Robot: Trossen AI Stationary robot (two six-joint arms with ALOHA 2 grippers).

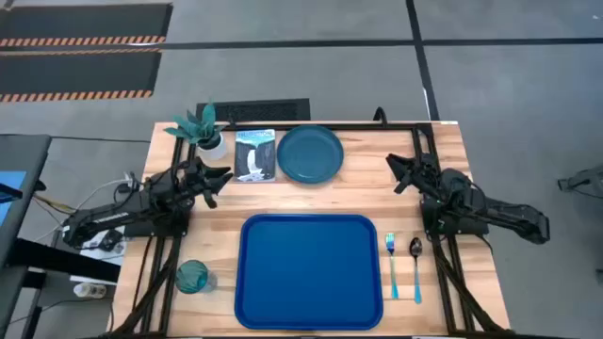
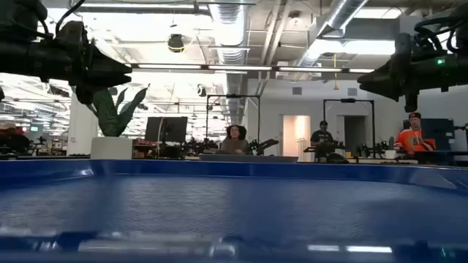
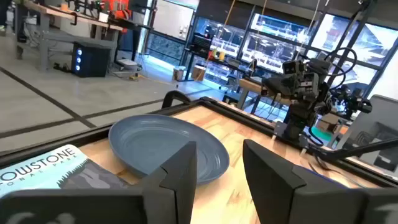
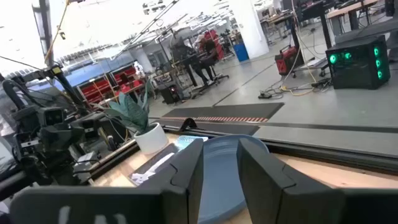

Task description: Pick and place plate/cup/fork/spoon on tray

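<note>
The blue tray lies at the table's near middle; its surface fills the low view. The teal plate rests flat on the wood at the far middle and shows in both wrist views. The teal cup stands left of the tray. The fork and spoon lie right of the tray. My left gripper hovers open at the table's left, its fingers pointing toward the plate. My right gripper hovers open at the right, empty.
A white pot with a green plant stands at the far left corner. A printed booklet lies between pot and plate. People stand in the room beyond the table. Bare wood shows between plate and tray.
</note>
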